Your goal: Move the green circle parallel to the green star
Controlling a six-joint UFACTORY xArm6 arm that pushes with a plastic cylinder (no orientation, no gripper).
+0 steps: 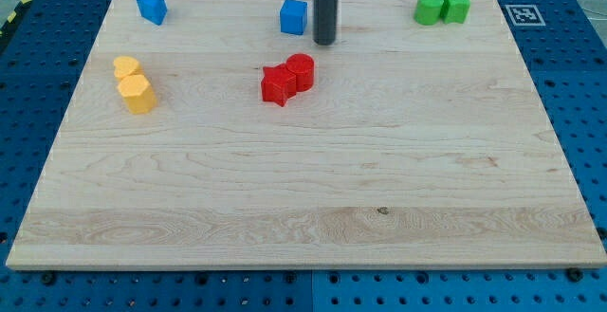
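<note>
The green circle (430, 9) sits at the view's top right of the wooden board, touching the green star (457, 6) on its right. My tip (324, 42) is near the top centre, just right of a blue cube (294, 16) and above the red blocks. It is well to the left of both green blocks.
A red circle (301, 70) and a red star (278, 84) touch below my tip. A blue block (151, 7) is at top left. Two yellow blocks (127, 66) (138, 93) sit at the left. The board's edge (303, 265) borders blue pegboard.
</note>
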